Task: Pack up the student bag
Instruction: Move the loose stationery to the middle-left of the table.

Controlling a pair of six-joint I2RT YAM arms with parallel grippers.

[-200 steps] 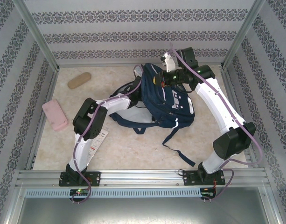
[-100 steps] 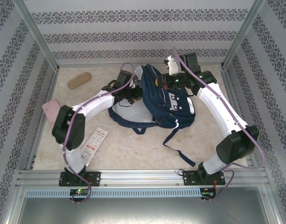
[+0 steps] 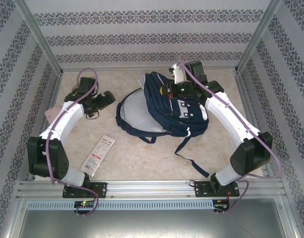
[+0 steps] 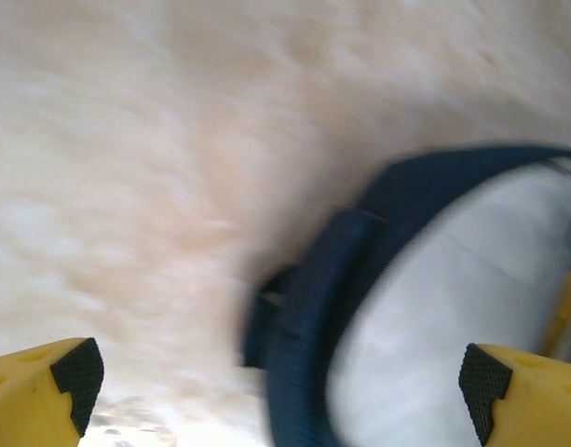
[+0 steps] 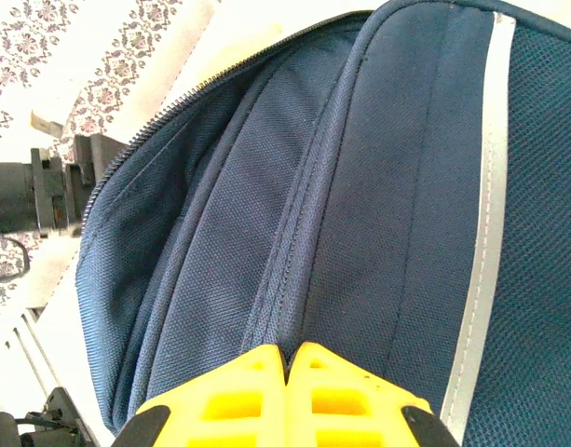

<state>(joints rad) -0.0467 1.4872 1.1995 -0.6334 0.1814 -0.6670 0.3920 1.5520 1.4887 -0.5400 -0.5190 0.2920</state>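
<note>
The student bag blocks the far middle, its strap trailing near-right, with the right arm arched along its right side. The left arm takes the far left. Between them the floor lies open, as does the near middle, apart from a flat packet near-left.

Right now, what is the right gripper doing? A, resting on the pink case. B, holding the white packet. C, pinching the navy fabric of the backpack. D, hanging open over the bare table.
C: the right gripper is closed on a seam fold of the student bag, close to its open zip edge.
</note>
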